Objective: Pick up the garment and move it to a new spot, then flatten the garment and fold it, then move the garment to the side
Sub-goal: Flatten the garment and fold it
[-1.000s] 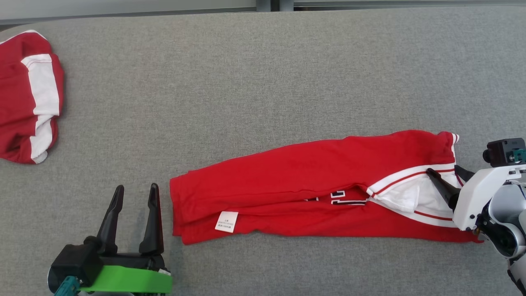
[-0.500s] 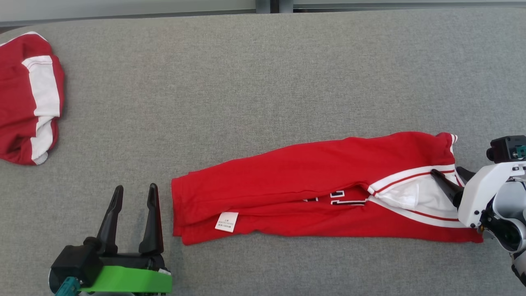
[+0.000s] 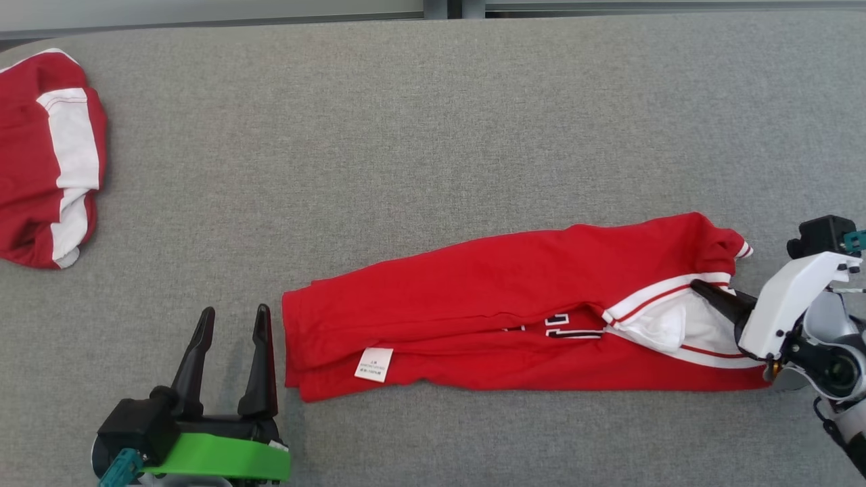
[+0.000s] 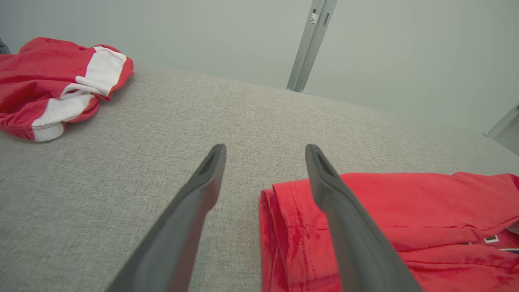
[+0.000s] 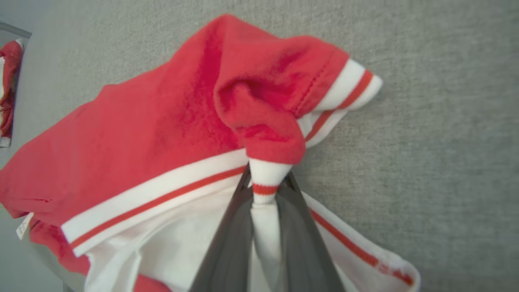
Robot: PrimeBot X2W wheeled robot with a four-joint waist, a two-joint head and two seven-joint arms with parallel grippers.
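Overhead first, from the head camera: finds the red garment [image 3: 487, 304] laid long and narrow across the right half of the grey tabletop [image 3: 433, 135], nearer the front edge than the back, with a white label [image 3: 374, 364] turned up near its left end. Places the right gripper [image 3: 703, 292] at the garment's right end, close to the tabletop's right edge, clamped narrow onto the striped trim [image 3: 670, 287]. Places the left gripper [image 3: 235, 312] just beside the left hem, spread wide and holding nothing. Notes a second garment [image 3: 40, 162], red and white, bunched at the left edge, well apart.

Next, along the left wrist: confirms the wide spread, bare tabletop between the tips, the folded hem [image 4: 292, 227] lying just right of the fingers. Not touching the hem. Cannot tell whether touching the tabletop or just above.

Lastly, along the right wrist: shows a thin roll of white trim pinched between the dark fingers [image 5: 227, 243], a red cuff [image 5: 263, 101] humped over the tips.

Judged risky from here: so slim a pinch could slip free under the cloth's weight. Lifting one end alone would likely drag the rest, spill the layers and twist the fold. Could also raise only the top layer.
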